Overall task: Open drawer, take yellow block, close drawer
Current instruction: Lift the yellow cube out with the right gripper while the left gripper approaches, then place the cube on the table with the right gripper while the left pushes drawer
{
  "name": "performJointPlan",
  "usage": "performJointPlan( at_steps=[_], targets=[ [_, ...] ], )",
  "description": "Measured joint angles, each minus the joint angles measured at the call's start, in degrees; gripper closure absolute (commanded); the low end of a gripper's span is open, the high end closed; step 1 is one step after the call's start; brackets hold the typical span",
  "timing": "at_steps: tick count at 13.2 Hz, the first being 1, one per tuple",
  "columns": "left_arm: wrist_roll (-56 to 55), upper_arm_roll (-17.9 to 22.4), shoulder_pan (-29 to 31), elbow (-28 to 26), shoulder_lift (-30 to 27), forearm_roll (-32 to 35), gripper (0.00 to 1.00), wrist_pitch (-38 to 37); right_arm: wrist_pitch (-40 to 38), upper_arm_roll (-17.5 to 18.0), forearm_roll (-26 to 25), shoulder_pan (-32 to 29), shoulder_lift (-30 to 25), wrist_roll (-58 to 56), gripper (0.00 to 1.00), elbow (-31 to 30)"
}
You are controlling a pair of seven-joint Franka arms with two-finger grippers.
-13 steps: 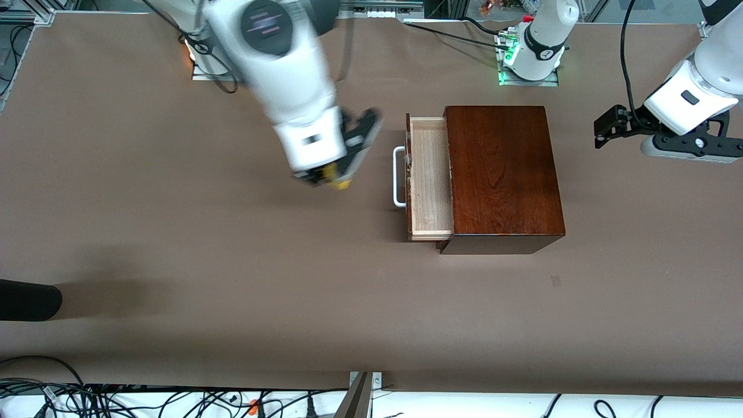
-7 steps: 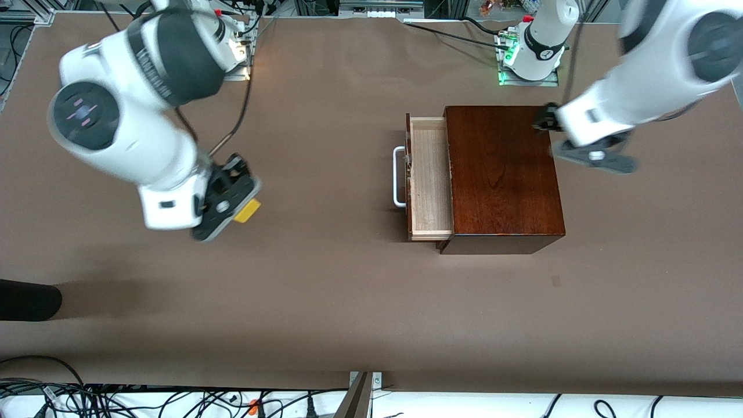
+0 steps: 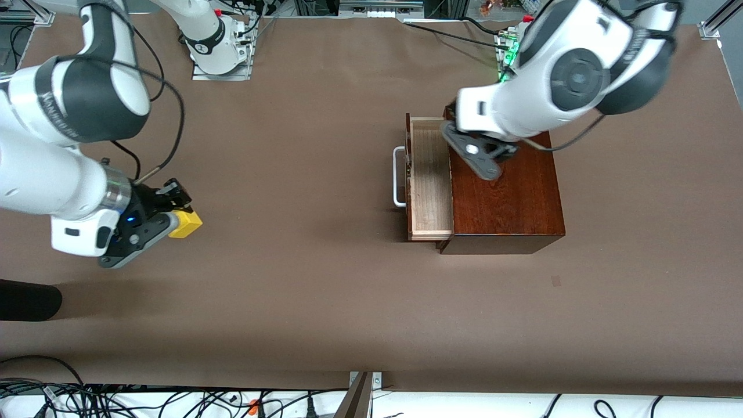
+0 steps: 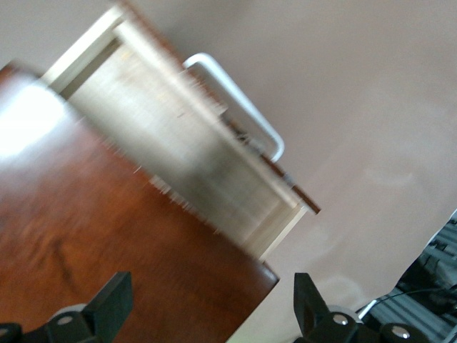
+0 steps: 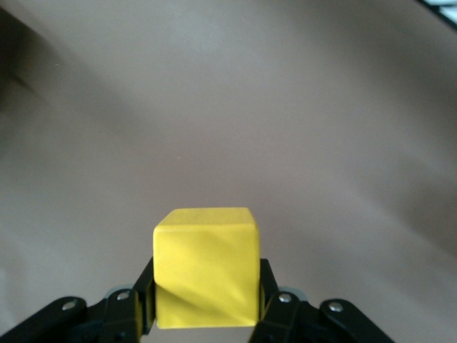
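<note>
— While the drawer (image 3: pixel 430 179) sits pulled out of the dark wooden box (image 3: pixel 504 191), where is the yellow block (image 3: pixel 184 223)?

— It is in the right pincer (image 3: pixel 174 220), well apart from the box, toward the right arm's end of the surface (image 3: pixel 325 290). The right wrist view shows the two black fingers (image 5: pixel 275 300) pressed on both sides of the yellow block (image 5: pixel 206 266), so the pincer is squeezing it tight.

— Is the block on the surface?

— No, it does not touch. It is high over the brown surface (image 5: pixel 285 128).

— What is in the drawer?

— Only pale wood shows inside. Its white handle (image 3: pixel 398 177) sticks out from the dark front, toward the right arm's end.

— Where is the left pincer (image 3: pixel 455 130)?

— It is over the box, by the edge where the drawer comes out. In the left wrist view its fingers (image 4: pixel 114 304) are spread wide, with nothing between them. Under them I see the box top (image 4: pixel 107 243), the drawer (image 4: pixel 178 150) and the handle (image 4: pixel 239 107).

— Anything else?

— A black rounded thing (image 3: pixel 29 300) pokes in at the edge of the surface, nearer to the front camera than the right pincer.
</note>
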Motion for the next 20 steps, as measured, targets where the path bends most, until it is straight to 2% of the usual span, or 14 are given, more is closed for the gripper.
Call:
performJointPlan(
  at_steps=[2, 4, 7, 12, 15, 17, 18, 19, 20],
  targets=[
    [5.5, -0.2, -4.4, 0.0, 1.9, 0.0, 0.00, 4.6, 6.0, -1.1, 0.3, -0.3, -2.6, 0.0, 1.00, -7.9],
    [10.5, -0.3, -7.4, 0.0, 4.2, 0.0, 0.00, 8.5, 14.7, -1.4, 0.1, -0.4, -5.9, 0.5, 1.00, -18.9],
    [15.4, -0.3, -11.5, 0.0, 6.3, 1.8, 0.00, 14.0, 24.3, -1.6, -0.1, -1.2, -8.6, 5.5, 1.00, -31.3],
    [23.0, -0.4, -18.3, -0.1, 11.5, 9.5, 0.00, 22.3, 40.3, -0.4, -1.6, -1.2, -9.2, 18.0, 1.00, -46.6],
    [25.5, -0.2, -18.6, -0.2, 15.5, 14.6, 0.00, 25.1, 51.0, 1.8, -2.5, -1.1, -7.9, 22.3, 1.00, -54.5],
    [27.2, 0.0, -18.4, -0.3, 17.5, 18.0, 0.00, 25.8, 55.8, 2.2, -2.5, -1.1, -5.8, 23.0, 1.00, -56.8],
    [28.0, 0.2, -18.4, -0.3, 18.2, 19.0, 0.00, 26.1, 56.5, 2.2, -2.5, -1.1, -5.0, 23.0, 0.91, -57.0],
    [28.7, 0.3, -18.3, -0.3, 18.9, 20.1, 0.00, 26.3, 56.7, 2.2, -2.5, -1.1, -4.6, 23.0, 0.48, -57.0],
    [29.3, 0.4, -18.2, -0.3, 19.4, 21.2, 0.00, 26.3, 56.7, 2.2, -2.5, -1.1, -4.7, 23.1, 0.00, -56.9]
  ],
)
